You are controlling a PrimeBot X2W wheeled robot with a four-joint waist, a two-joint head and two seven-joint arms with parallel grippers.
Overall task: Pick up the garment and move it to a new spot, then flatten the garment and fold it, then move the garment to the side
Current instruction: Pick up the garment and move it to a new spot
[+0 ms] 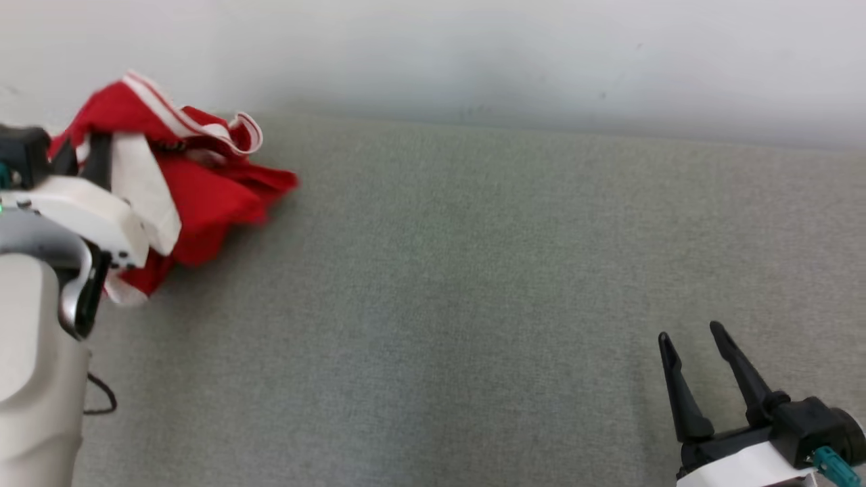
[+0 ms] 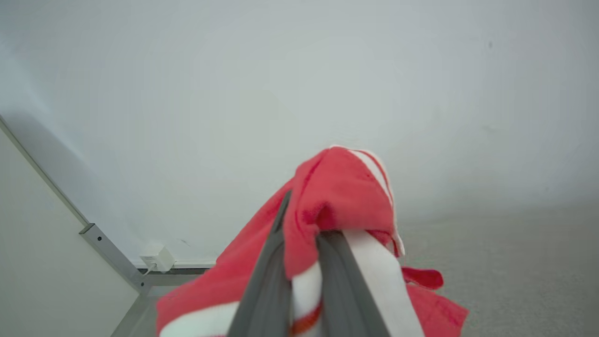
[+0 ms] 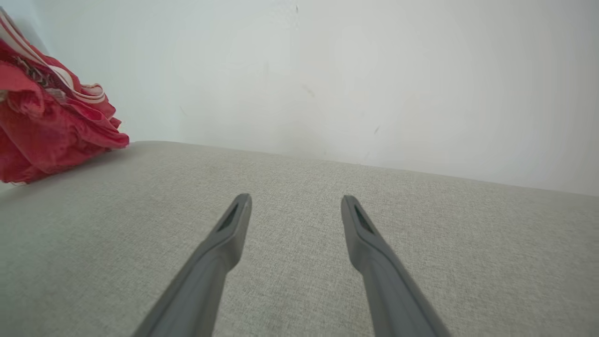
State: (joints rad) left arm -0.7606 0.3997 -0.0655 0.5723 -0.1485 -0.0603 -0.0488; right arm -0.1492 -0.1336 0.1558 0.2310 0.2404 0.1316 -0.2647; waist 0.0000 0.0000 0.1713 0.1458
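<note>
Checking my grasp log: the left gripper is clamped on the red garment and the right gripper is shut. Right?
No: the right gripper is open, its fingers spread apart, as the right wrist view shows. The left gripper is indeed clamped on the red garment.

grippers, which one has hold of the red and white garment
The left gripper: it is shut on the red and white garment at the far left. The right gripper is open and empty over the grey fabric surface.

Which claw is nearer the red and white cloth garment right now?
Left. The left claw is shut on the red and white cloth garment; the right claw sits open, far off to its right.
</note>
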